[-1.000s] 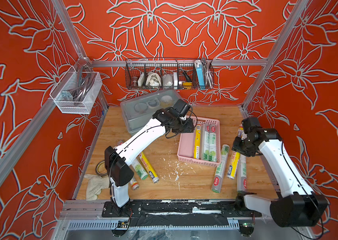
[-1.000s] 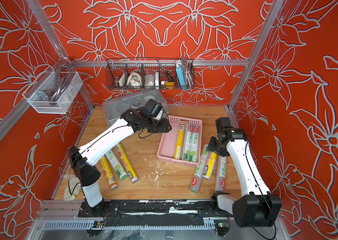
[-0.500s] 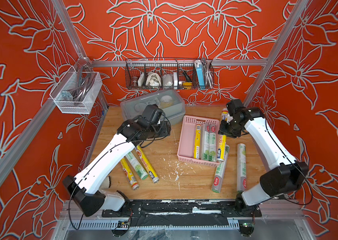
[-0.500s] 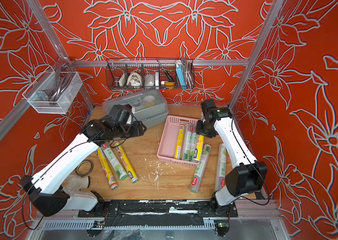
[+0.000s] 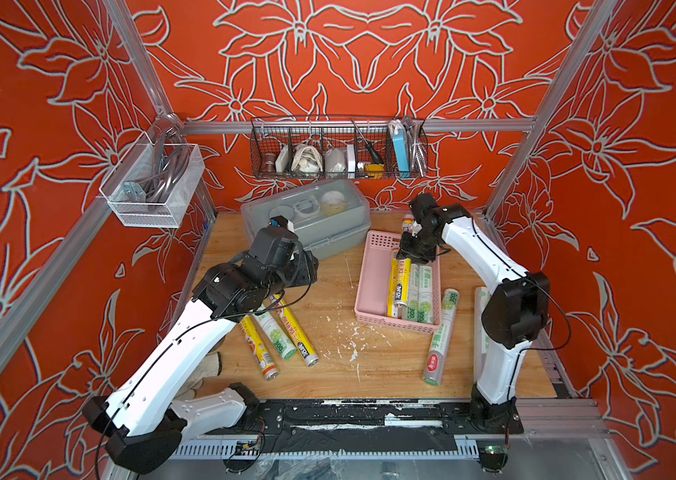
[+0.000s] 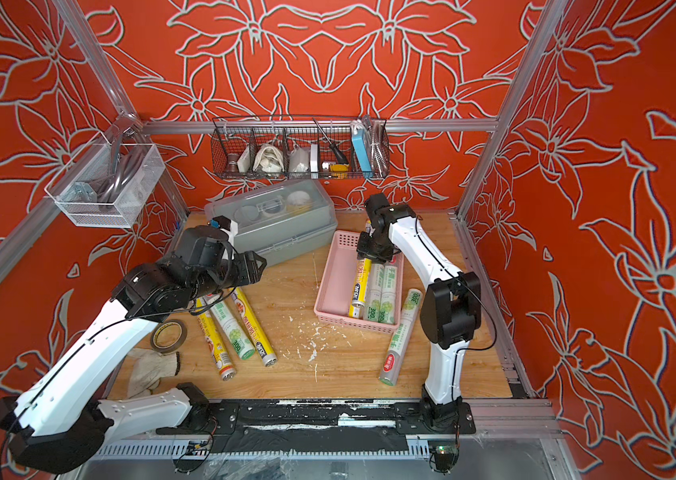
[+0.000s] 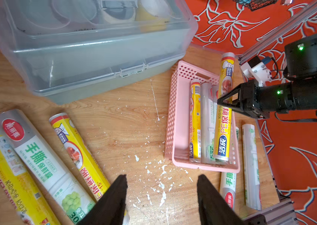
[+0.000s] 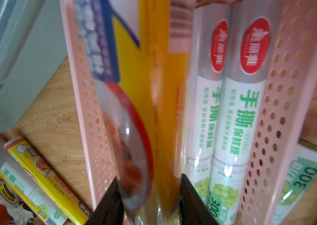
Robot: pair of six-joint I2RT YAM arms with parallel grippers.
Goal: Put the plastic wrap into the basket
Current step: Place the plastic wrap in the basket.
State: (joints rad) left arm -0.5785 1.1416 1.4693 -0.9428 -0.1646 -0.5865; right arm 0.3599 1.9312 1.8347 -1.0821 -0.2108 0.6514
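In both top views the right pincer (image 5: 411, 251) is clamped on a yellow roll of plastic wrap (image 5: 401, 274) above the far end of the pink basket (image 5: 372, 286). The roll's far end sticks out beyond the pincer, past the basket's far wall. The rest runs back under the pincer along the basket. Two white-green rolls (image 5: 420, 291) lie in the basket beside it. The left pincer (image 6: 256, 265) hangs with its jaws apart and nothing between them, well apart from the basket. Three loose rolls (image 6: 236, 328) lie on the wooden table (image 6: 340, 374) below and behind it, and a grey lidded box (image 6: 282, 232) stands just beyond it.

In the left wrist view, the left pincer's fingers (image 7: 114, 196) stand wide over white flecks on the table. Ahead of them the right pincer grips the yellow roll about midway. Two more rolls (image 7: 251, 155) lie outside the basket's right side.

In the right wrist view, the right pincer's black fingers (image 8: 110, 206) press on both sides of the blurred yellow roll. The white-green pair lies just beyond them, against the perforated wall.
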